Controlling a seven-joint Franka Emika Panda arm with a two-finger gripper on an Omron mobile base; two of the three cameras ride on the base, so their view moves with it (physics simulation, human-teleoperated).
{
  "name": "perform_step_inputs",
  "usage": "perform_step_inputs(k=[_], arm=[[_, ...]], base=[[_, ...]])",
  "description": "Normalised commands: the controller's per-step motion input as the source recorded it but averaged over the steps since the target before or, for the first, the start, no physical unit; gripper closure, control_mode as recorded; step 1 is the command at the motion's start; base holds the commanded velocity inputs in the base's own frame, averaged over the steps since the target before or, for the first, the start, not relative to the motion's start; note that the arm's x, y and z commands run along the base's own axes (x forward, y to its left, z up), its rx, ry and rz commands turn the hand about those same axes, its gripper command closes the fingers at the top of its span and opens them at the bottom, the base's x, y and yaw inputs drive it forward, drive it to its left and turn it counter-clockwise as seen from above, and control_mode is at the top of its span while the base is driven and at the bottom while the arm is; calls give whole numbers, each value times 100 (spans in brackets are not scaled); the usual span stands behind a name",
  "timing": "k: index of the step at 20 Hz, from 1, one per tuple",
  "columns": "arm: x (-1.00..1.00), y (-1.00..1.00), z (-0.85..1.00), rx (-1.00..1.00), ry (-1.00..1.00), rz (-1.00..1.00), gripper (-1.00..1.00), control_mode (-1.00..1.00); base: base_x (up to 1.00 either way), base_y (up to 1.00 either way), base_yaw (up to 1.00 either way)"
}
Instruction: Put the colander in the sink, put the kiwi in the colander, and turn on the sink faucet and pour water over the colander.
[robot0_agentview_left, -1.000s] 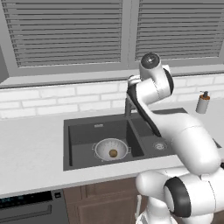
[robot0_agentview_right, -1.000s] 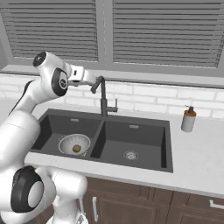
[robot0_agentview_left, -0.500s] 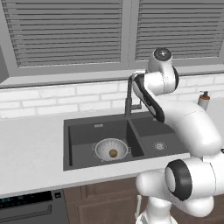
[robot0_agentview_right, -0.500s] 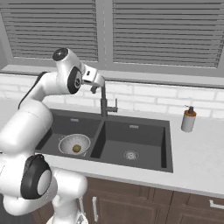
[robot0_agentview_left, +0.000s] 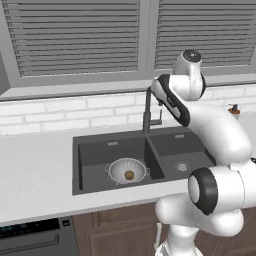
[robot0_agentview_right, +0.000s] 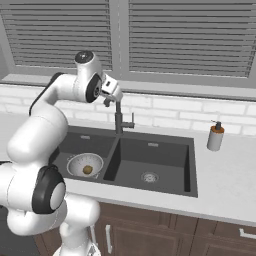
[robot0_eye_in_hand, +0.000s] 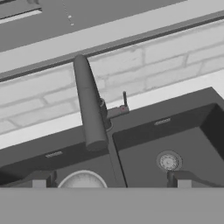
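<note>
Up by the window, the robot's claw (robot0_eye_in_hand: 111, 179) hangs open and empty beside the top of the tall dark grey gooseneck sink faucet (robot0_agentview_left: 147, 111), its two dark fingertips (robot0_eye_in_hand: 40, 179) spread wide on either side of the spout's hooked end in the hand view. A small lever (robot0_eye_in_hand: 124, 99) sticks up from the faucet's base, apart from the claw. Below, the dark grey matte double-basin sink (robot0_agentview_right: 165, 147) is set into the pale desk (robot0_agentview_left: 35, 175). The round silvery perforated colander (robot0_agentview_left: 128, 171) sits in the left basin, and the small brown oval kiwi (robot0_agentview_left: 129, 175) lies inside it at the bottom. The right basin holds a round steel drain (robot0_agentview_right: 149, 176). On the desk to the right of the sink, well apart from the faucet, stands a small soap dispenser bottle (robot0_agentview_right: 216, 136) with a brown collar and dark pump. A white brick backsplash (robot0_agentview_right: 175, 112) runs behind the sink, with slatted grey window blinds (robot0_agentview_left: 75, 37) above it. At the lower left of the left base view, a dark appliance panel (robot0_agentview_left: 32, 230) shows small bluish marks too tiny to read.
</note>
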Motion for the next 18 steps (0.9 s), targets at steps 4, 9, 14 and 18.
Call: perform_step_inputs(k=[4, 9, 14, 18], arm=[[3, 3, -20, 7, 0, 0, -100, -100], [15, 4, -25, 6, 0, 2, -100, -100], [38, 2, -16, 6, 0, 4, -100, -100], [55, 0, -13, 5, 1, 4, -100, -100]], base=[[0, 0, 0], [0, 0, 0], [0, 0, 0], [0, 0, 0]])
